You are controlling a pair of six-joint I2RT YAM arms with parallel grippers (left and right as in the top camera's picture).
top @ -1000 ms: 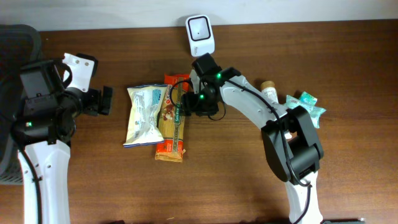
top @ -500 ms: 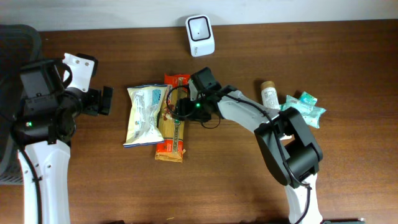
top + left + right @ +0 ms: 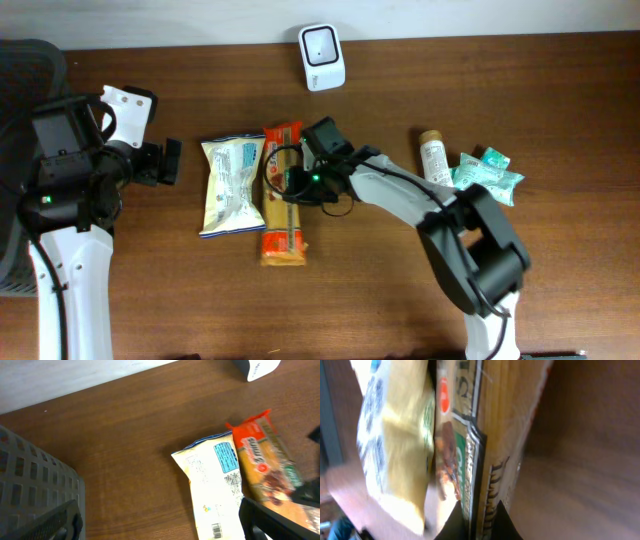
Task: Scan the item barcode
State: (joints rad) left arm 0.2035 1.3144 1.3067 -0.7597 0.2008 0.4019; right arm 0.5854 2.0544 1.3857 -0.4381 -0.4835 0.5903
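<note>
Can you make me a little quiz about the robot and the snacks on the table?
1. True or false: the right pincer is shut on the orange snack pack.
2. What lies right beside the orange snack pack, on the left arm's side? A) a white snack bag B) a spoon C) a cup
3. Fill in the gap: the left pincer is ____ and holds nothing.

Key: 1 true; 2 A; 3 open.

White arm shells [image 3: 65, 270], blk joints [image 3: 75, 175], green LEDs [image 3: 313, 178]
</note>
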